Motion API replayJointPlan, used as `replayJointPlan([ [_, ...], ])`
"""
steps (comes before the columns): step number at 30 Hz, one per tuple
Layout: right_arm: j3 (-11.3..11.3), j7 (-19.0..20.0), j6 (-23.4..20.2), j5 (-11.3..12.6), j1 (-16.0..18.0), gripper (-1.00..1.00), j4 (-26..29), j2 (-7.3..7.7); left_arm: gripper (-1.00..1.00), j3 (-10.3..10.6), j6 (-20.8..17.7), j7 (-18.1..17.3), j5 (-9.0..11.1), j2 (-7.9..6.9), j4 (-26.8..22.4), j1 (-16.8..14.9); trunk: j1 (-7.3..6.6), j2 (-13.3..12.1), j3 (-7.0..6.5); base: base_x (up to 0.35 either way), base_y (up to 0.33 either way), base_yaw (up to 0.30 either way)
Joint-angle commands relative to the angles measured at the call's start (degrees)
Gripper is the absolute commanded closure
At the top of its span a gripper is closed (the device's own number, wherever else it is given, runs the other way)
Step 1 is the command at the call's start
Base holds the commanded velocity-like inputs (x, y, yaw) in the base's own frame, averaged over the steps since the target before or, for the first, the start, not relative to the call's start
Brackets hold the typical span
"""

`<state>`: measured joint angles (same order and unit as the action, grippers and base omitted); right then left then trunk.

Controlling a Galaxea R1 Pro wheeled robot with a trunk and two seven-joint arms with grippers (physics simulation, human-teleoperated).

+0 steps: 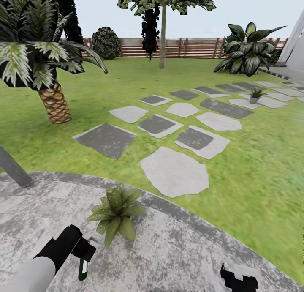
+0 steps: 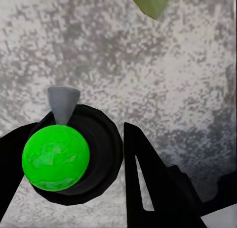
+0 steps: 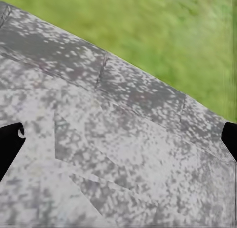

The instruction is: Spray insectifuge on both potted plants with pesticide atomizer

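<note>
Two potted plants (image 1: 116,214), stepping stones (image 1: 174,172) btwn.

A simulated home garden in daylight: a green lawn (image 1: 253,165) crossed by flat grey stepping stones (image 1: 174,172), with a round grey paved patch (image 1: 177,249) in the near ground. A brown slatted wooden fence (image 1: 190,47) closes the far side behind a slim tree (image 1: 162,25) and a clipped bush (image 1: 105,42). A palm (image 1: 42,59) stands left; small potted plants (image 1: 116,214) sit on the paving and stones.
</note>
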<state>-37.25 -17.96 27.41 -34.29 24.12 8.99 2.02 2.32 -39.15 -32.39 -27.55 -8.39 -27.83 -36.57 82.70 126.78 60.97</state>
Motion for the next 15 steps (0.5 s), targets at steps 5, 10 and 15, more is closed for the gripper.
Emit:
replayJointPlan([
  [5,-0.4,-0.2,0.2,-0.6,0.1,-1.0,-0.1,0.0,1.0,0.2,-0.1,-0.4,-0.5,-0.14,-0.1,0.0,-0.03,0.0,0.05,-0.079,-0.254,0.232],
  [10,-0.4,-0.2,0.2,-0.6,0.1,-1.0,-0.1,0.0,1.0,0.2,-0.1,-0.3,-0.5,-0.3,0.0,0.0,-0.03,0.0,0.05,-0.008,-0.27,0.275],
  [15,-0.4,-0.2,0.2,-0.6,0.1,-1.0,-0.1,0.0,1.0,0.2,-0.1,-0.3,-0.5,-0.28,0.1,0.0,-0.03,0.0,0.05,0.0,-0.273,0.278],
])
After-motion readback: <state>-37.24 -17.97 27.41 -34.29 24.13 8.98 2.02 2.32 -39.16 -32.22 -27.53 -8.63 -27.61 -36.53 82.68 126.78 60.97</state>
